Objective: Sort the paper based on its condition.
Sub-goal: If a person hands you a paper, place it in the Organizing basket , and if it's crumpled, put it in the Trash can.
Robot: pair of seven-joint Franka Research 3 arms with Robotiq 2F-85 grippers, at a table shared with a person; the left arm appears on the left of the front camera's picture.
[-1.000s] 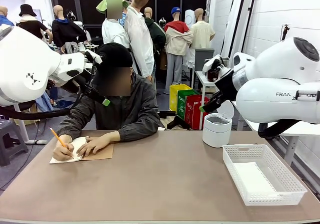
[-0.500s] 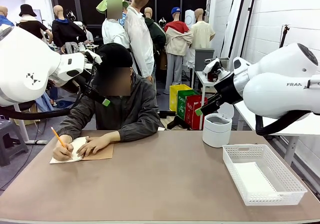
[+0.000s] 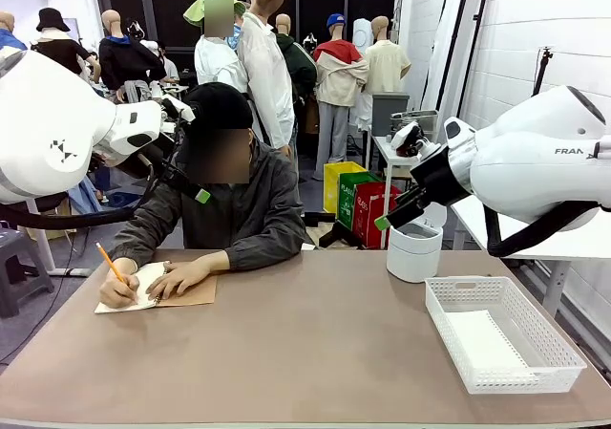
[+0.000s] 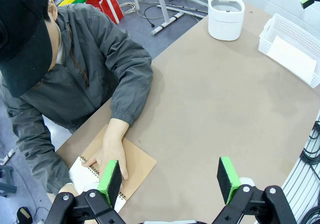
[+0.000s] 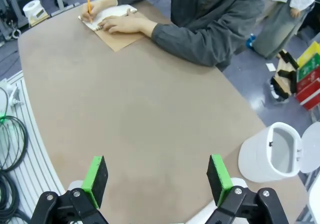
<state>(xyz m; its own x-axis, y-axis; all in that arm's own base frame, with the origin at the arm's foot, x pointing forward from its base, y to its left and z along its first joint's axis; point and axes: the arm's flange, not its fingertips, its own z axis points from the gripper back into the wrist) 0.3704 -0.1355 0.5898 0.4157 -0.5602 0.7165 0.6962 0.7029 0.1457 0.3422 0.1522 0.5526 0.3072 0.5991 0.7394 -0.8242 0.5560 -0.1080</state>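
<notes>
Our right gripper (image 5: 156,180) hangs in the air with its green-padded fingers spread wide apart and holding nothing. From the front we see it raised above and beyond the far left corner of the white basket (image 3: 449,329). Our left gripper (image 4: 169,180) is spread just as wide and is equally bare, high up and well to the left of the basket.

The basket sits on the brown table (image 3: 305,353), and a sheet of the paper (image 3: 482,341) lies flat on its floor. We cannot tell whether one sheet or more lies there.

Just beyond the basket, a little to its left, stands a white bin (image 3: 413,249) with its lid tipped up.

Well apart from the basket, across the table to its far left, a notebook (image 3: 196,295) lies open with its brown cover folded out. A person (image 3: 239,209) sits beyond it, farther from the basket than the bin. Their flat hand (image 3: 181,278) presses on the notebook, while the writing hand (image 3: 119,293) holds an orange pencil (image 3: 108,261) to the white page
</notes>
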